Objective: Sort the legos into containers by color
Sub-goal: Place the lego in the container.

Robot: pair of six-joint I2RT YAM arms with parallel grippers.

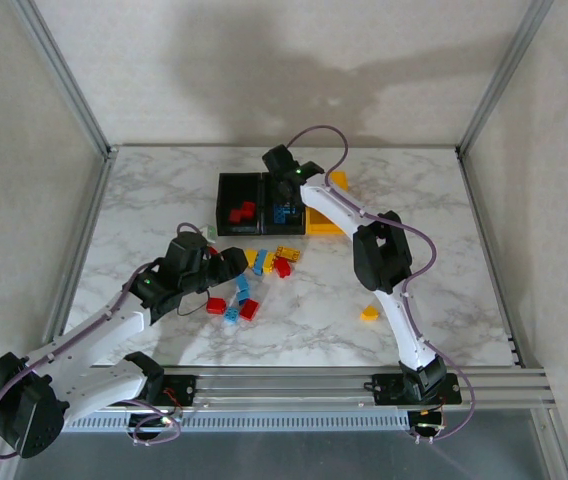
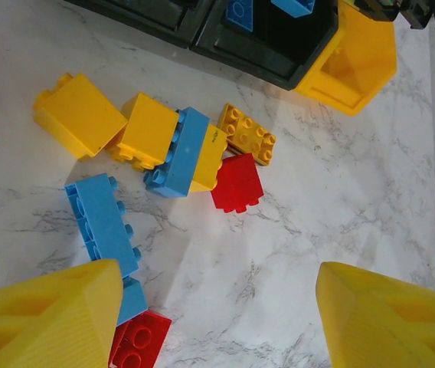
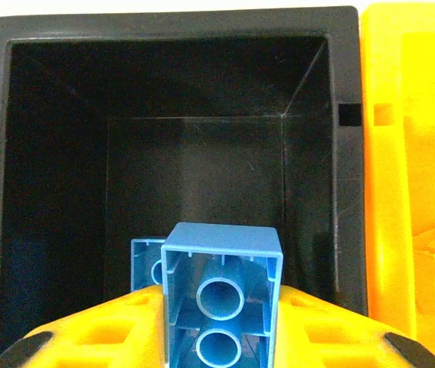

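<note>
**Blue brick poised over the middle bin**

Clamped across its short width, the blue brick [image 3: 221, 261] sits in the right pincer [image 3: 221, 326], whose jaws are closed tight on its two flanks. Its hollow underside faces the wrist camera. In that view its long axis runs from 12 to 6 o'clock, and the middle black bin [image 3: 179, 27] opens directly beyond it, toward 12. A second blue piece [image 3: 145, 261] shows just at 9 o'clock of the held one, seemingly down inside the bin. The yellow bin [image 3: 386, 192] adjoins at 3 o'clock. The release looks ready, since the brick lies well within the bin's walls and no sideways shift seems needed.

From overhead, the left black bin [image 1: 226, 195] holds red bricks [image 1: 241, 211].

The left pincer [image 2: 217, 307] hangs about half open with nothing between its fingers, over the loose pile on the desk [image 1: 144, 200]. In its wrist view a red square brick [image 2: 237, 182] lies at 12 o'clock from the gap. A long blue brick [image 2: 99, 222] lies at 10 o'clock, its long axis running roughly 11 to 5. The left arm is plainly nearer this pile. A lone yellow brick [image 1: 369, 313] rests closer to the right arm.
</note>
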